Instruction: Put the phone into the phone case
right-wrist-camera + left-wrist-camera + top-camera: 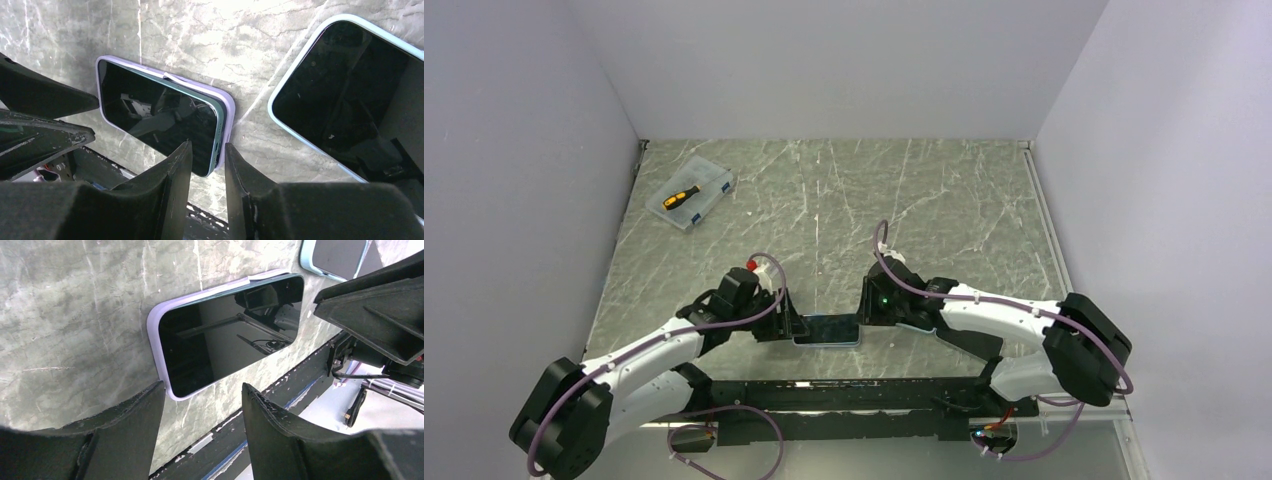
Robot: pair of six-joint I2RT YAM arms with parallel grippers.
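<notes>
Though left gripper (pixel 202 387) is part open and right gripper (pixel 207 145) is closing, phone (pixel 150 112) seems half-seated in case (pixel 229 107)

Top view looks down from behind — close wrist views share the phone (pixel 230 335).

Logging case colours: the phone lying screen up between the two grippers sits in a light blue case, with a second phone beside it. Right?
Not quite. The case around the phone is lilac, not light blue; the right wrist view shows it. The phone does lie screen up between the left gripper and the right gripper, with a second phone beside it.
</notes>
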